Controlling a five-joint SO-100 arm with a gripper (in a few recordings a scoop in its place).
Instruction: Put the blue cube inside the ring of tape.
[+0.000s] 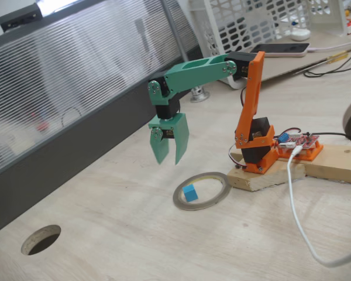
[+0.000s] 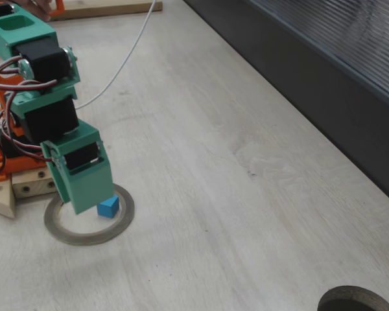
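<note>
Tool empty, fingers parted, in the air above blue cube inside ring of tape.

One tiny sky-blue cube, one flat grey-olive ring of tape, one dark round hole in the pale wooden desk, one green two-finger pincer

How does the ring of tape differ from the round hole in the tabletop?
The ring of tape is a thin grey-olive band lying on the table; the hole is a dark opening cut through it. The ring holds the blue cube; the hole holds nothing visible. Both are round.
</note>
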